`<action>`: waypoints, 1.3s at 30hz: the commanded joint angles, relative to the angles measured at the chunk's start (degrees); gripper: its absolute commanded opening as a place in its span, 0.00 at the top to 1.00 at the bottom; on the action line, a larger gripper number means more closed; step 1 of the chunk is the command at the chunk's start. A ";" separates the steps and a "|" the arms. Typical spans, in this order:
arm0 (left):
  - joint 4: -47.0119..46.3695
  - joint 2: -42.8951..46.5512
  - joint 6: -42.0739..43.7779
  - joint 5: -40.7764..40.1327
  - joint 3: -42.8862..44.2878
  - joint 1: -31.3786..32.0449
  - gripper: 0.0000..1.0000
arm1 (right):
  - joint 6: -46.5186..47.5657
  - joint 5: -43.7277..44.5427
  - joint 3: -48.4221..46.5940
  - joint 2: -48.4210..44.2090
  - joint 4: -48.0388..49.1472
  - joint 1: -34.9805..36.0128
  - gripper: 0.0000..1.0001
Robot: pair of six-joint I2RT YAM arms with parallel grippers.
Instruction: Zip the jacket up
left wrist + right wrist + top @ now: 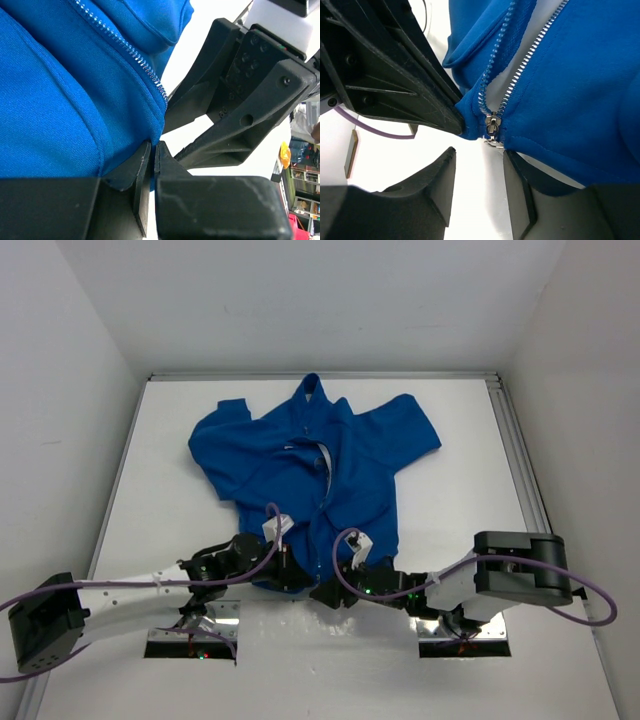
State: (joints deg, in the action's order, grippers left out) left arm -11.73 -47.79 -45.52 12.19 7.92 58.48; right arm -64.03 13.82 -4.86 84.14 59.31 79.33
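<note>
Left fingers pinch the jacket hem; right fingers gape empty just below the zipper pull.

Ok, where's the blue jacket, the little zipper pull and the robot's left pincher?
jacket [255,465]: top external view, on the chest fabric.
zipper pull [491,127]: right wrist view, on the metal slider at the hem.
left gripper [154,150]: left wrist view, midway between its fingertips, which pinch the hem.

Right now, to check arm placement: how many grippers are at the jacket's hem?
2: the left gripper clamps the jacket hem beside the zipper; the right gripper is open, facing the zipper pull.
</note>
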 commanded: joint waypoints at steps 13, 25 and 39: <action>-1.45 3.14 -2.91 2.49 0.17 0.85 1.00 | 2.94 1.20 -1.91 2.17 4.76 0.39 0.49; -2.07 3.23 -2.74 4.69 -0.01 0.85 1.00 | 6.28 0.94 -1.20 3.40 11.09 0.39 0.47; 0.21 4.72 -2.65 3.20 0.08 0.85 1.00 | 5.05 1.29 1.70 1.65 13.21 0.47 0.81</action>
State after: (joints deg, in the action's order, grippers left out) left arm -10.70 -43.38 -47.33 13.89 7.60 58.48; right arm -58.94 14.02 -3.09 88.77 68.53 79.33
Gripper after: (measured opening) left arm 0.025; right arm 0.229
